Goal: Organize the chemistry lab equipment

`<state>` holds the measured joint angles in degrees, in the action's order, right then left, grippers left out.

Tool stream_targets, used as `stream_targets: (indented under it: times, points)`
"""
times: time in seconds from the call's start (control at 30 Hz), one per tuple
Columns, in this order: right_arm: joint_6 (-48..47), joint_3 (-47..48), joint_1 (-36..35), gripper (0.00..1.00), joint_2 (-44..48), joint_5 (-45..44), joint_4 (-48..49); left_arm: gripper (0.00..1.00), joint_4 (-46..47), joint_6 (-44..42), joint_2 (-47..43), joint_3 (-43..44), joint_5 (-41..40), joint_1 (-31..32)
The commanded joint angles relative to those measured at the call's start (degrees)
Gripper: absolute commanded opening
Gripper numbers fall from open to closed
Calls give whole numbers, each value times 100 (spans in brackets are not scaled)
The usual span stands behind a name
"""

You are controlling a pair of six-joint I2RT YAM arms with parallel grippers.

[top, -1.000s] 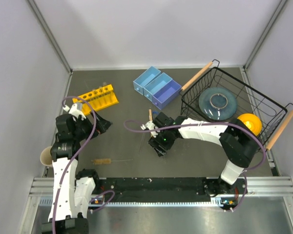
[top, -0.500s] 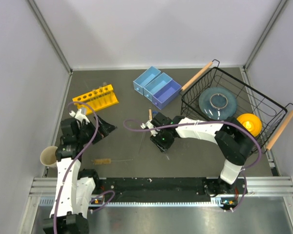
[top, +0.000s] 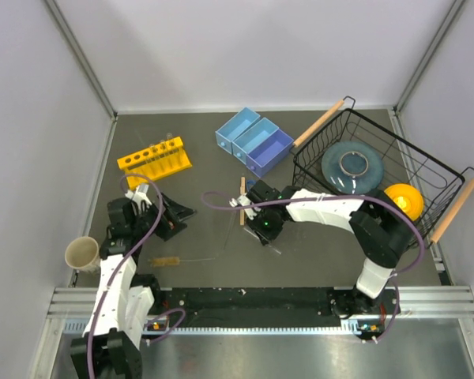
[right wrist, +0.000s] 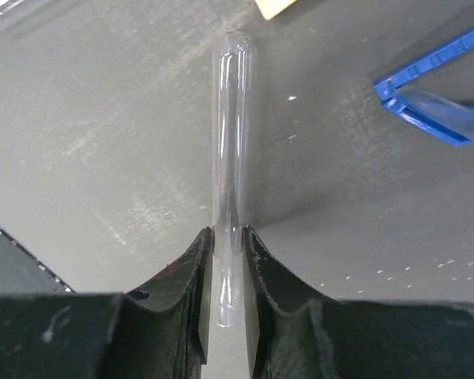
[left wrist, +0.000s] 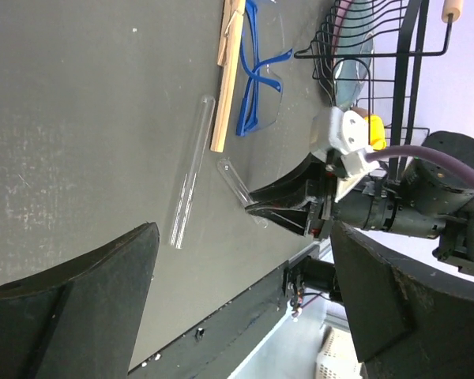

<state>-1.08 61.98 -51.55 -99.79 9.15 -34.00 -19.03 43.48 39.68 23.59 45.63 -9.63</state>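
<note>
Since a second ago, the right gripper (right wrist: 227,245) has narrowed and now pinches a glass tube (right wrist: 231,118), which lies flat on the table (top: 340,260) just beside the wooden stick (left wrist: 227,87) and near the safety glasses (left wrist: 261,79). The left gripper (top: 174,215) has drawn away from the yellow rack (top: 154,158); it stands wide apart and holds nothing.
</note>
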Motion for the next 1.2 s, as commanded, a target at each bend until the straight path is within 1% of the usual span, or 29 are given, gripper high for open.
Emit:
stream_targets:
  times: [0.0, 0.13, 0.17, 0.2, 0.23, 0.27, 0.3, 0.37, 0.4, 0.47, 0.5, 0.63, 0.67, 0.7, 0.77, 0.8, 0.9, 0.97, 1.03, 1.1, 1.17]
  points:
    - [-111, 78, 31, 15, 538, 508, 16, 95, 760, 371, 154, -285, 447, 145]
    - [-181, -1, 66, 15, 802, 938, 16, 95, 953, 406, 557, -399, 456, 443]
    - [-199, -10, 83, 15, 864, 1018, 25, 95, 1145, 493, 645, -434, 430, 549]
    - [-226, -27, 75, 15, 917, 1106, 25, 94, 1251, 564, 724, -452, 386, 819]
    - [-269, -45, 84, 15, 1013, 1281, 25, 94, 1365, 643, 917, -461, 246, 944]
    - [-296, -54, 84, 15, 1049, 1387, 25, 95, 1715, 826, 1014, -470, 175, 1250]
    - [-322, -54, 84, 14, 1084, 1492, 25, 95, 1857, 933, 1137, -461, 105, 1670]
    - [-419, -72, 84, 14, 1189, 1791, 16, 94, 2323, 1283, 1541, -461, -54, 2025]
    - [-445, -80, 84, 14, 1233, 1871, 16, 93, 2707, 1398, 1812, -461, -89, 2270]
    - [-507, -107, 84, 14, 1338, 2021, 7, 91, 3000, 1705, 2034, -461, -168, 2430]
    - [-524, -124, 75, 14, 1365, 2056, 7, 90, 3367, 1803, 2139, -470, -177, 2535]
    - [-612, -195, 84, 14, 1462, 2179, 7, 84, 3888, 2181, 2579, -400, -194, 2817]
    - [-621, -186, 84, 14, 1462, 2196, 7, 82, 3915, 2251, 2641, -330, -212, 2939]
    - [-630, -177, 84, 14, 1462, 2197, 16, 78, 3933, 2287, 2772, -303, -238, 2993]
    - [-639, -151, 84, 14, 1453, 2214, 7, 75, 4055, 2409, 2913, -250, -238, 3142]
    - [-648, -133, 84, 14, 1436, 2205, 7, 71, 4152, 2463, 3018, -259, -230, 3186]
    - [-674, -107, 84, 14, 1418, 2188, -1, 63, 4521, 2709, 3194, -294, -142, 3336]
    - [-692, -98, 84, 14, 1427, 2135, -2, 62, 4723, 2849, 3239, -338, -107, 3406]
    - [-718, -98, 84, 14, 1427, 2065, -10, 58, 4759, 2902, 3248, -347, -80, 3441]
    - [-744, -107, 84, 14, 1445, 2039, -19, 57, 4777, 2946, 3222, -347, -63, 3476]
    - [-753, -116, 84, 15, 1453, 2021, -19, 54, 4794, 2999, 3204, -356, -45, 3511]
